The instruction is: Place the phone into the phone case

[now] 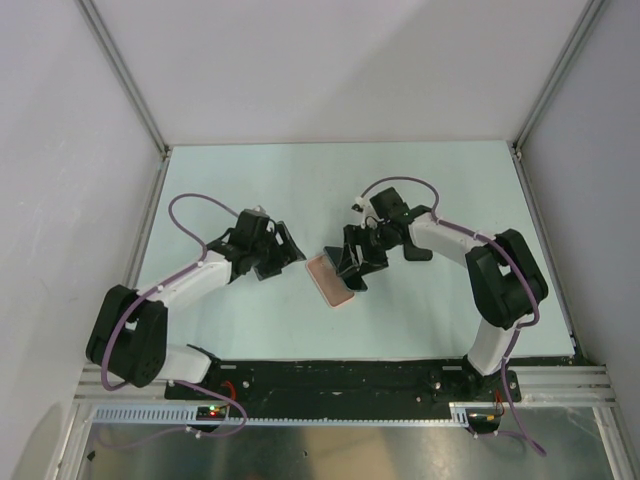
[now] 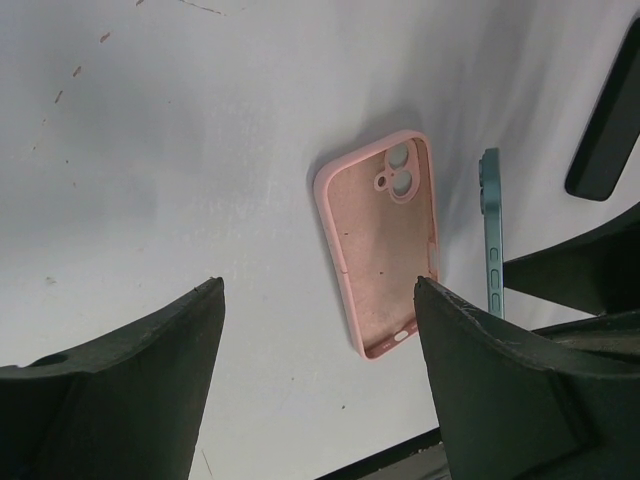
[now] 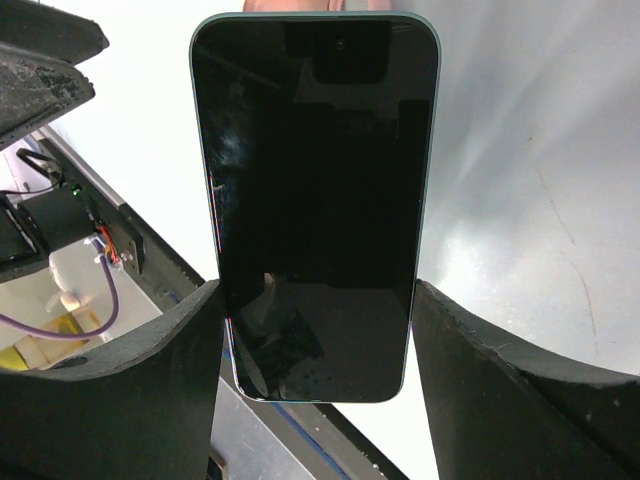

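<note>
The salmon-pink phone case (image 1: 331,280) lies flat on the table between the two arms, open side up. In the left wrist view the case (image 2: 380,245) has its camera cutout at the far end. My right gripper (image 1: 353,264) is shut on the phone (image 3: 315,200), a teal-edged slab with a black screen, and holds it on edge just right of the case. The phone's teal edge (image 2: 490,232) shows beside the case. The right fingers (image 3: 180,340) press its two long sides. My left gripper (image 1: 287,256) is open and empty, just left of the case (image 2: 318,290).
The black base rail (image 1: 330,375) runs along the table's near edge. White enclosure walls and aluminium posts (image 1: 130,80) bound the table at the back and sides. Part of the right arm (image 2: 605,120) shows dark at the right of the left wrist view.
</note>
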